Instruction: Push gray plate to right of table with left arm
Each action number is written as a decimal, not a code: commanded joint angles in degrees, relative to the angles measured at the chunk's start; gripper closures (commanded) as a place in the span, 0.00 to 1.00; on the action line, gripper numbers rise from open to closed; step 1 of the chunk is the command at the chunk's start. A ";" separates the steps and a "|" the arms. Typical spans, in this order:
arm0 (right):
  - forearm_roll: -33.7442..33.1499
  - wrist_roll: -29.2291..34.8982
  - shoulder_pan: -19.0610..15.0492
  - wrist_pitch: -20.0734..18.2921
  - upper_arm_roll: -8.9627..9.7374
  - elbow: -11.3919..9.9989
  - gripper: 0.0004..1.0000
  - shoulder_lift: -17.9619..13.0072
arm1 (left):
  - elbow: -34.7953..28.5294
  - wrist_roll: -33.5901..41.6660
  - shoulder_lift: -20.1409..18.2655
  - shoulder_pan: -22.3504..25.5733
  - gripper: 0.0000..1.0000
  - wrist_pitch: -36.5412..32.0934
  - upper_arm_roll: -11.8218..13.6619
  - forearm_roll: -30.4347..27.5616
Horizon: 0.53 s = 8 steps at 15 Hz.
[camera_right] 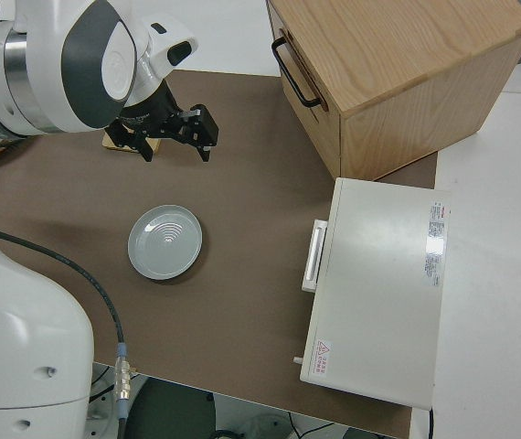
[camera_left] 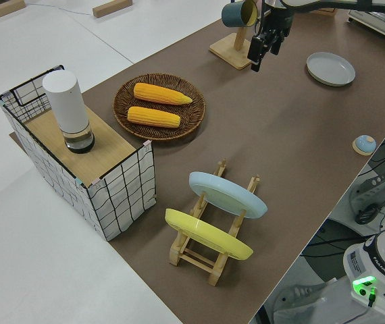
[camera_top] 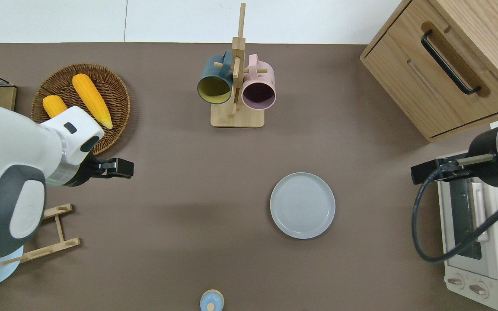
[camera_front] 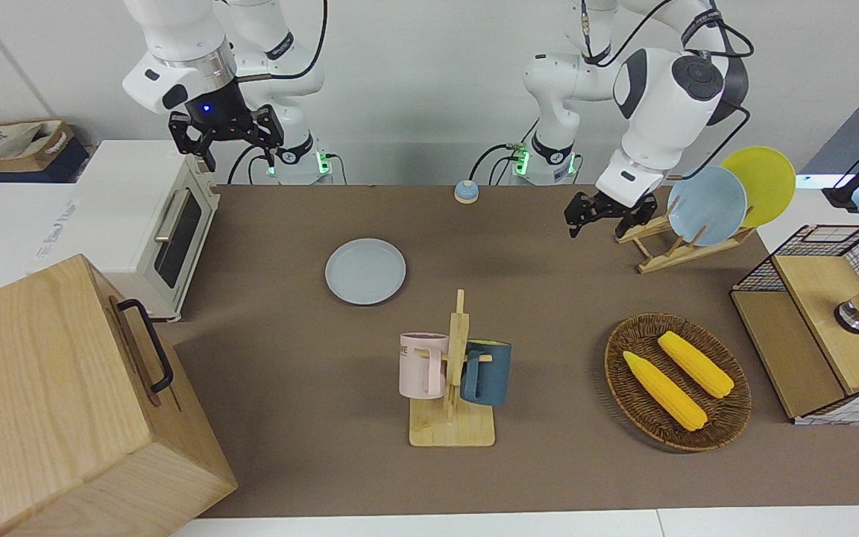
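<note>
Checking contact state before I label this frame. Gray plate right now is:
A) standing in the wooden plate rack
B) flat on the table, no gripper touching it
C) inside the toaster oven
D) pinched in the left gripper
B: the gray plate lies flat on the table, while the left gripper is well apart from it, toward the left arm's end.

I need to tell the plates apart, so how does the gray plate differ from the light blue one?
The gray plate lies flat on the table, toward the right arm's end; the light blue plate stands tilted on edge in a wooden rack toward the left arm's end. The gray plate is alone, while the light blue plate has a yellow plate slotted beside it. The gray one looks paler and duller. Both are round, shallow and empty.
</note>
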 commanded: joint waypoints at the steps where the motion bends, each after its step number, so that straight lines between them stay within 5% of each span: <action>1: 0.46 -0.15 -0.63 -0.69 0.32 0.06 0.02 -0.43 | 4.46 4.75 0.22 2.66 0.01 -4.57 -0.04 2.47; 8: 0.46 -0.15 -0.63 -0.69 0.32 0.05 0.02 -0.43 | 13.17 7.57 0.75 3.72 0.01 -13.37 2.94 2.83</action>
